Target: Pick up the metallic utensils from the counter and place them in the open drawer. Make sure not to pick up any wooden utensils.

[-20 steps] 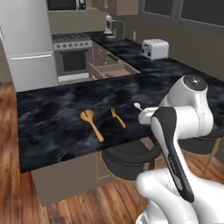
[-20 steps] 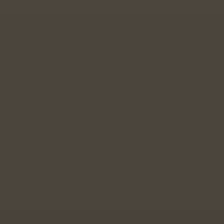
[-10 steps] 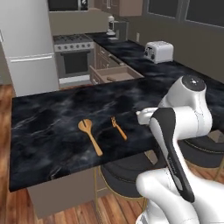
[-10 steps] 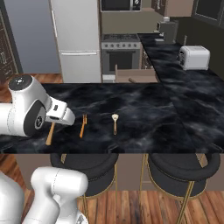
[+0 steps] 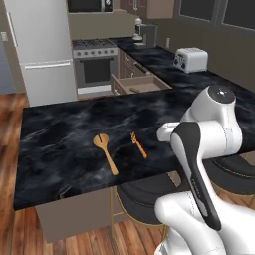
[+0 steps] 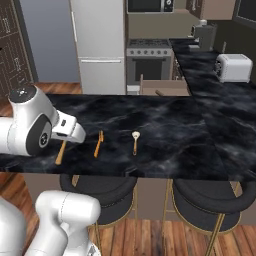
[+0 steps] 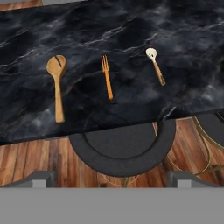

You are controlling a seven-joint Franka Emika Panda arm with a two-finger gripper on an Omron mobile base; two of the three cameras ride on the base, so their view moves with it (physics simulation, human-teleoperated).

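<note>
Counter bearing three utensils in a row near its front edge, apart from one another: spoon at left, fork in the middle, small white-headed spoon at right, as seen in the hand view. Two stools stand below the front edge. Behind the counter, the open drawer; stove left of it, toaster on the right-hand counter
</note>
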